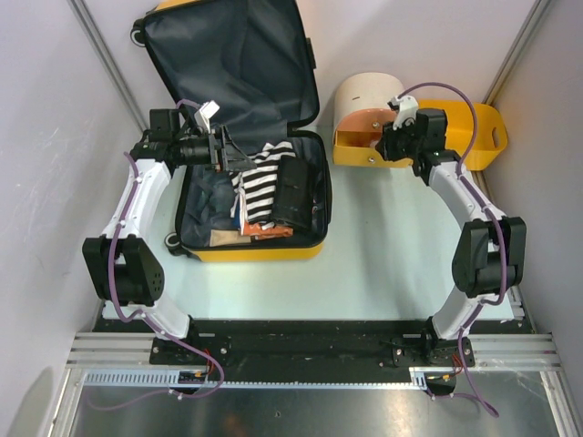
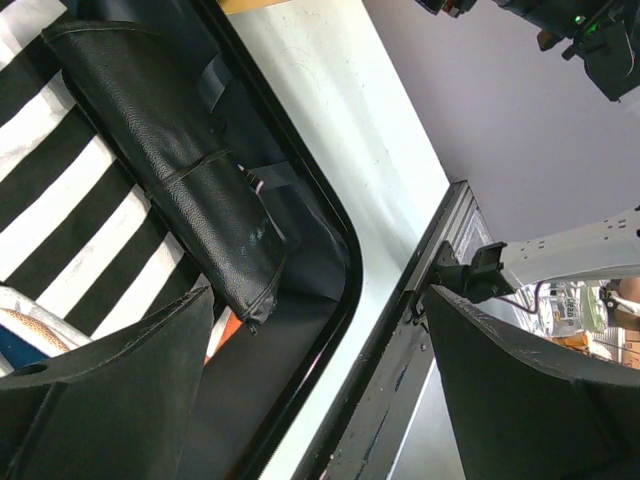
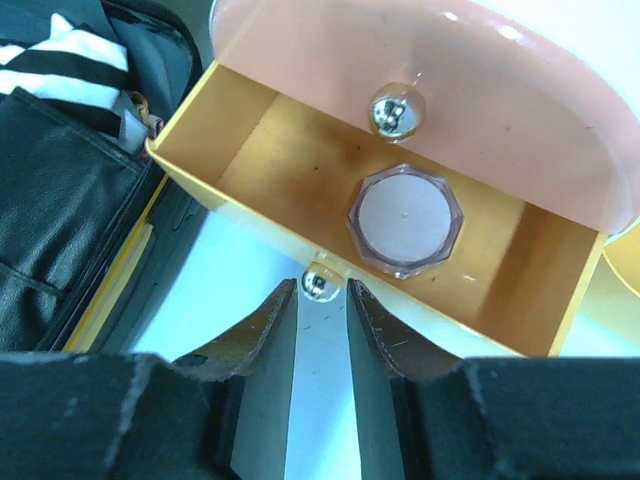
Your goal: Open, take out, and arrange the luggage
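Left jaws hang wide apart, grasping nothing, over the open luggage (image 1: 264, 252), which lies flat on the counter (image 1: 392, 246) w/ its lid propped up at the back. Below the jaws and just ahead of the tips lies a black pouch (image 2: 190, 170) on a striped cloth (image 2: 70, 230), beside the case's wall. Pouch's long axis runs slantwise to the line between the 2 fingers, so the wrist prob. needs a turn to straddle its narrow width. R jaws are well apart from the luggage, at the drawer (image 3: 270, 150) of the round box (image 1: 364, 91). Their gap is narrow w/ the knob (image 3: 320, 283) at the tips; can't tell if it's pinched. L arm is nearer, so the next take-out looks like its job.
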Controlling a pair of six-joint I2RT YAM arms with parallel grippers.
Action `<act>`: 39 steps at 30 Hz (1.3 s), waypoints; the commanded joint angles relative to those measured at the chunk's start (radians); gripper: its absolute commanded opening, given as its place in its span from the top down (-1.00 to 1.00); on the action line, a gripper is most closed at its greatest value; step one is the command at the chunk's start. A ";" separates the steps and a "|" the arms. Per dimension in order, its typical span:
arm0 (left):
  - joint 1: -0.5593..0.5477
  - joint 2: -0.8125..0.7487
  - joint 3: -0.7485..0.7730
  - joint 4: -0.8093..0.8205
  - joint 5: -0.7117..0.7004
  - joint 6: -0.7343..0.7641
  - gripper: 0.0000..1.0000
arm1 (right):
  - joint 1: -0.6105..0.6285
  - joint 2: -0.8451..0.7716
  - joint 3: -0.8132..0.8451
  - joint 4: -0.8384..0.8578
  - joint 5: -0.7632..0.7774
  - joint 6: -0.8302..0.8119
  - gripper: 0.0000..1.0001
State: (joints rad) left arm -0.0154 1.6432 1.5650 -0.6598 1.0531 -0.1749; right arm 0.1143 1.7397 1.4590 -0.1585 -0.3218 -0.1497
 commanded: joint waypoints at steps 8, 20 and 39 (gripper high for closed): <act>0.012 -0.042 0.020 0.025 -0.033 0.093 -0.82 | -0.001 -0.035 -0.075 0.013 0.009 -0.020 0.55; 0.012 -0.079 -0.054 0.025 -0.274 0.290 -0.87 | -0.002 0.119 -0.089 0.408 0.096 -0.056 0.41; -0.201 0.208 0.068 0.043 -0.328 0.181 -0.50 | -0.001 0.143 -0.091 0.572 -0.029 -0.059 -0.28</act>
State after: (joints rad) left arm -0.2031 1.8172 1.5433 -0.6449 0.7097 0.0277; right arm 0.1284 1.9629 1.3594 0.4454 -0.2707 -0.2081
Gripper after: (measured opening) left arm 0.774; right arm 0.634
